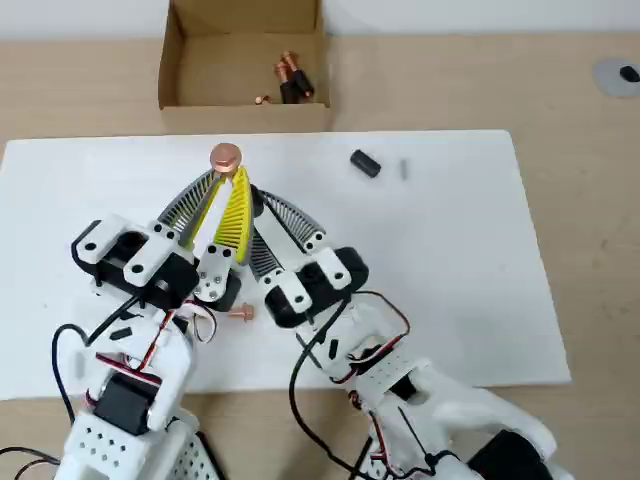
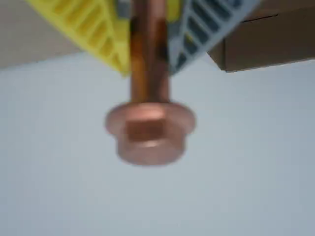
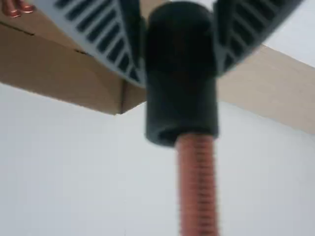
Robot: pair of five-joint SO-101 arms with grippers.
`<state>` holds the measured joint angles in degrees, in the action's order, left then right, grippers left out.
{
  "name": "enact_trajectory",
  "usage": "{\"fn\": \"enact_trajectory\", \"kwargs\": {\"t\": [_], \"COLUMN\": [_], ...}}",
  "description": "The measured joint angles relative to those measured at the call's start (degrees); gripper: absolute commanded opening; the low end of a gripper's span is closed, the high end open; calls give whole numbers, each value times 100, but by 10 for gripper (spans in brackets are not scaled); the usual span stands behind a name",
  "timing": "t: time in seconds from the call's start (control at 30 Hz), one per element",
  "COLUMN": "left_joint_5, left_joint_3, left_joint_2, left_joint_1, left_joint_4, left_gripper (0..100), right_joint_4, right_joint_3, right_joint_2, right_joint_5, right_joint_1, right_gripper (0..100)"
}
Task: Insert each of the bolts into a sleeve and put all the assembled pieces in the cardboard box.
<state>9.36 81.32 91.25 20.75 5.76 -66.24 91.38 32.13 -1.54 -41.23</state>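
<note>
Both arms meet above the far part of the white mat [image 1: 450,280], just in front of the cardboard box [image 1: 245,100]. My left gripper [image 2: 147,29] is shut on the shaft of a copper bolt [image 2: 150,123], whose flanged head [image 1: 225,156] points toward the box. My right gripper [image 3: 179,44] is shut on a black sleeve [image 3: 181,73], and a threaded copper shaft [image 3: 197,187] sticks out of the sleeve's end. From above, the fingertips [image 1: 240,185] of both arms crowd together and hide the sleeve.
A loose black sleeve [image 1: 365,163] lies on the mat to the right, beside a small grey piece [image 1: 404,169]. Another bolt [image 1: 240,313] lies between the arm bases. The box holds assembled pieces [image 1: 290,80]. A grey disc [image 1: 618,75] sits far right.
</note>
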Motion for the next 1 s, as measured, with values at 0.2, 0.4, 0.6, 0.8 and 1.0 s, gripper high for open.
{"fn": "enact_trajectory", "kwargs": {"t": [0.2, 0.4, 0.6, 0.8, 1.0], "left_joint_5": [0, 141, 510, 765, 958], "left_joint_3": [0, 9, 193, 220, 123], "left_joint_2": [0, 0, -70, -70, -79], "left_joint_1": [-18, -141, -176, 62, 53], "left_joint_4": [0, 0, 123, 158, -53], "left_gripper": [6, 6, 6, 6, 6], "right_joint_4": [0, 0, -44, -26, -26], "right_joint_3": [0, 0, -70, -70, -88], "right_joint_2": [0, 0, 44, 35, 44], "right_joint_5": [-35, -299, -369, -387, -404], "right_joint_1": [0, 9, 26, 26, 26], "right_gripper": [9, 9, 9, 9, 9]}}
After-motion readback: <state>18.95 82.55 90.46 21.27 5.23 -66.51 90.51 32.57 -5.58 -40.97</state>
